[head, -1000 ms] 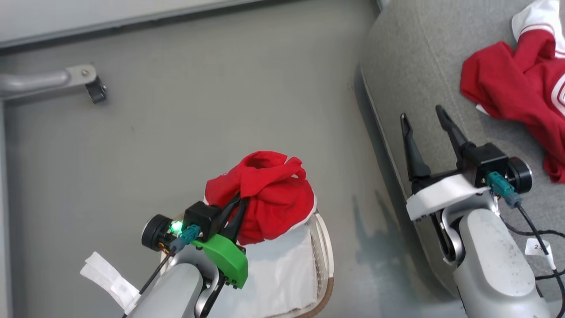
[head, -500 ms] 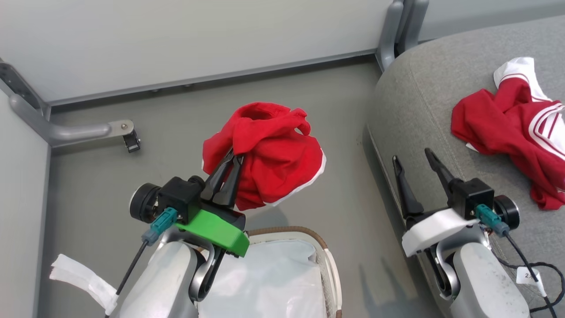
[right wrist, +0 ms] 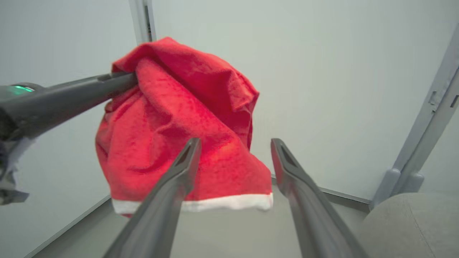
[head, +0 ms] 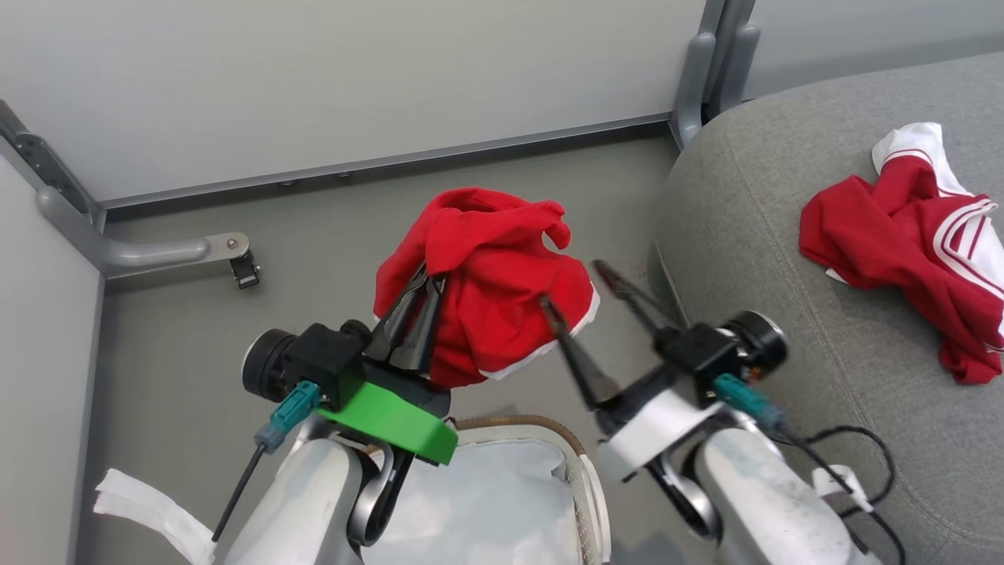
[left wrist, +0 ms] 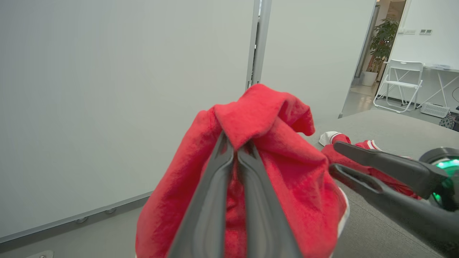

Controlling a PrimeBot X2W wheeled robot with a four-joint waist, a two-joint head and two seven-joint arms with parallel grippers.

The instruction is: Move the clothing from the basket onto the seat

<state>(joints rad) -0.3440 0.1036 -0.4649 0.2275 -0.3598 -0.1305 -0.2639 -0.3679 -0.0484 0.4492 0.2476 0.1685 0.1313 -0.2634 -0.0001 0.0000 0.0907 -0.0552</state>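
I am holding a bunched, bright red soft fabric garment (head: 502, 314) in the left gripper (head: 431, 281). Its two long dark fingers are clenching together on a fold near the top of the bundle, and the cloth is drooping from there with a white hem along its lower edge. (The left wrist view is showing the pinch plainly, with red fabric draping over both fingertips of the left gripper (left wrist: 236, 143).) The bundle is hanging in the air over the smooth grey floor (head: 314, 329), just beyond the far rim of the oval white perforated plastic basket (head: 541, 424). The basket is sitting at the bottom edge of the head view, its tan woven rim and white liner cloth (head: 486, 502) showing.

The right gripper (head: 572, 284) is standing released, fingers spread wide, and it is pointing at the bundle from the side nearer the seat. In the right wrist view those fingers are framing the lower part of the garment (right wrist: 172, 118) and its hem. One of them is overlapping the cloth there, but I cannot tell whether it is touching.

A second red garment with white panels and thin striped trim (head: 894, 235) is lying crumpled on the large grey fabric-upholstered seat (head: 753, 235). It is lying close to the seat's far edge and well apart from the rounded corner nearest the grippers.
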